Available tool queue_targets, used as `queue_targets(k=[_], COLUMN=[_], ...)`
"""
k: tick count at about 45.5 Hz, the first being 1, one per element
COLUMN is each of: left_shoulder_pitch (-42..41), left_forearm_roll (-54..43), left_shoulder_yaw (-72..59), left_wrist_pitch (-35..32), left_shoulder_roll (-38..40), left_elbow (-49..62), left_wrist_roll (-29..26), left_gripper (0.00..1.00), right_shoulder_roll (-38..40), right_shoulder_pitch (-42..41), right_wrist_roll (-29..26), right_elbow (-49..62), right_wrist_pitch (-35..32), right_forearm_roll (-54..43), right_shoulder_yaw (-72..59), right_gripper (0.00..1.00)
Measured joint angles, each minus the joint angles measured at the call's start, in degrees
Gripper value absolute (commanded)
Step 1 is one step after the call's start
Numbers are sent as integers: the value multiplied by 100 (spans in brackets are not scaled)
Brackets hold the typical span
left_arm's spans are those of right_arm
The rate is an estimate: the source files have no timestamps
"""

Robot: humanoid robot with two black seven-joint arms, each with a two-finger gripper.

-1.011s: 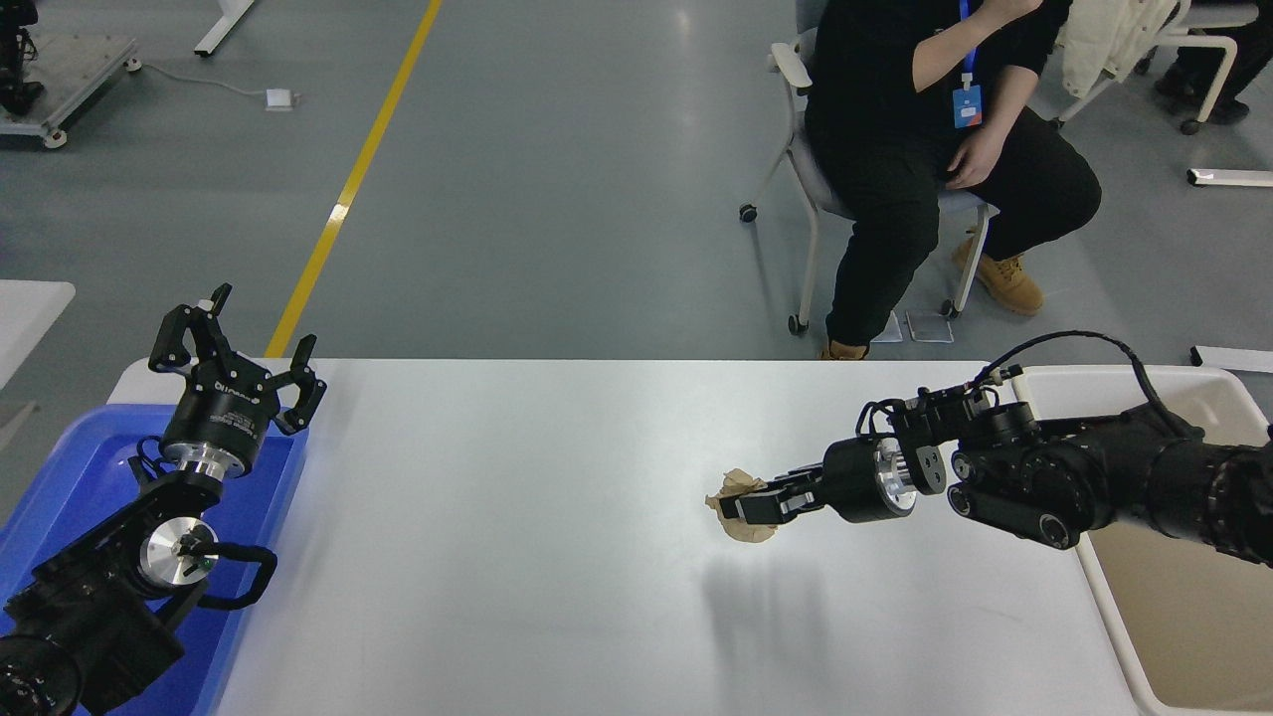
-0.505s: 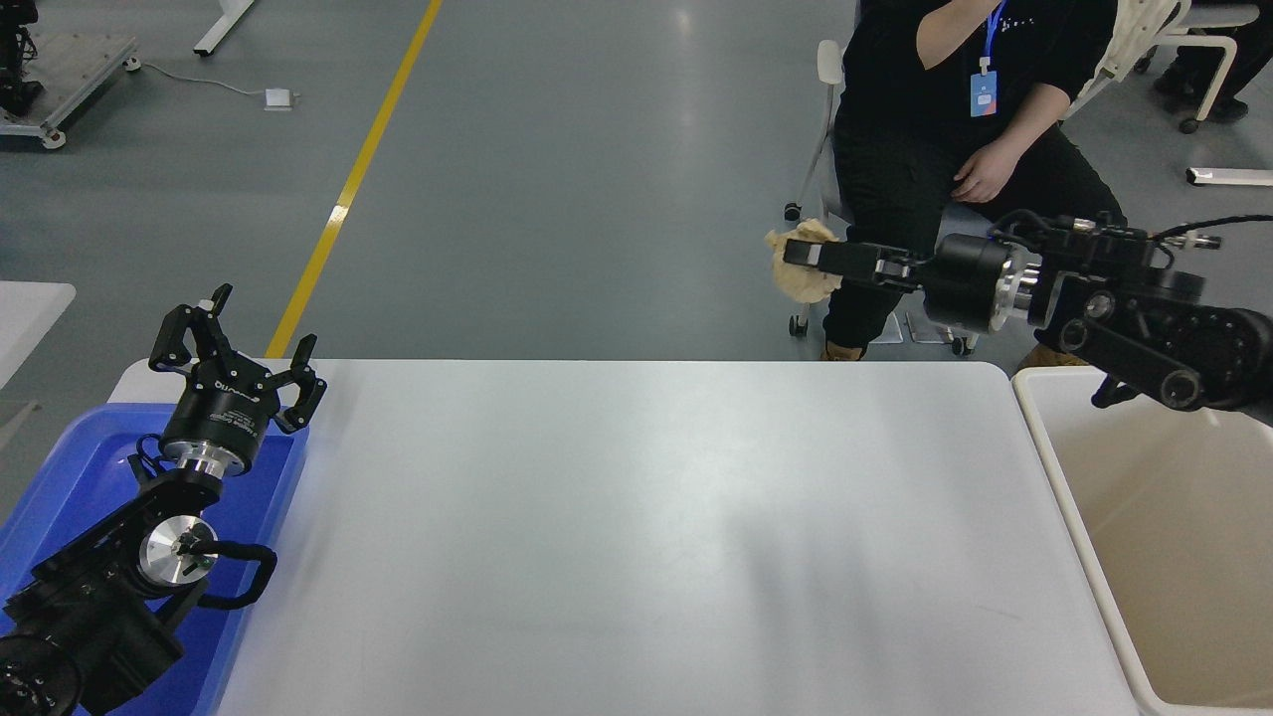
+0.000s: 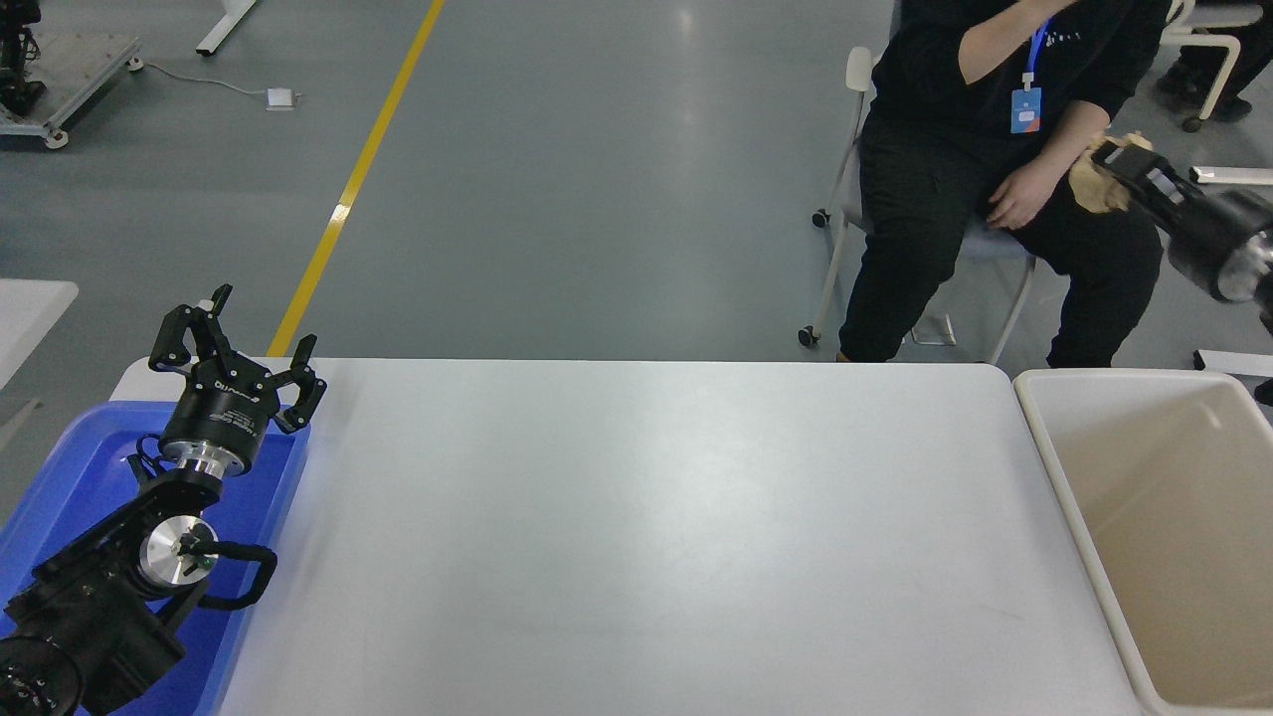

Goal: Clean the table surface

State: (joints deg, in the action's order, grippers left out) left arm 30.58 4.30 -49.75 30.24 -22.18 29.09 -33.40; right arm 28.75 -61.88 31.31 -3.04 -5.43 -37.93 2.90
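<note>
The white table surface (image 3: 636, 537) fills the middle of the head view and is bare. My right gripper (image 3: 1112, 159) is raised high at the far right, beyond the table's back edge, shut on a crumpled tan paper wad (image 3: 1094, 184). It hangs in front of the seated person's legs, above the far end of the beige bin (image 3: 1084, 517). My left gripper (image 3: 234, 353) is parked at the lower left over the blue tray, open and empty.
A blue tray (image 3: 60, 477) lies at the table's left edge under the left arm. The beige rimmed bin stands off the table's right end. A person in black (image 3: 955, 179) sits on a chair beyond the far edge.
My right gripper took the paper wad off the table, lifted it high and swung it right, toward the space above the bin. The person rolled slightly right. The left arm has not moved.
</note>
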Motion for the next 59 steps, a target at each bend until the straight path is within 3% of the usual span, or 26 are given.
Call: queue_targets(k=[12, 24, 30, 59], left_shoulder_pitch=[0, 0, 1, 0], left_forearm_roll=[1, 1, 0, 1], left_shoulder_yaw=[0, 0, 0, 0], left_wrist_pitch=[0, 0, 0, 0], left_shoulder_roll=[-2, -1, -3, -5], left_elbow=[0, 0, 0, 0], left_wrist_roll=[0, 0, 0, 0], left_gripper=[100, 100, 100, 100], right_shoulder_roll=[130, 167, 51, -864], right_shoulder_pitch=[471, 1151, 1441, 2386], right_wrist_roll=[-470, -1614, -1830, -2106], right_elbow=[690, 1038, 1079, 963], right_wrist_pitch=[46, 88, 94, 100], right_forearm_roll=[648, 1089, 1171, 1280], right_shoulder_yaw=[38, 12, 1, -261], right_gripper=[0, 0, 0, 0])
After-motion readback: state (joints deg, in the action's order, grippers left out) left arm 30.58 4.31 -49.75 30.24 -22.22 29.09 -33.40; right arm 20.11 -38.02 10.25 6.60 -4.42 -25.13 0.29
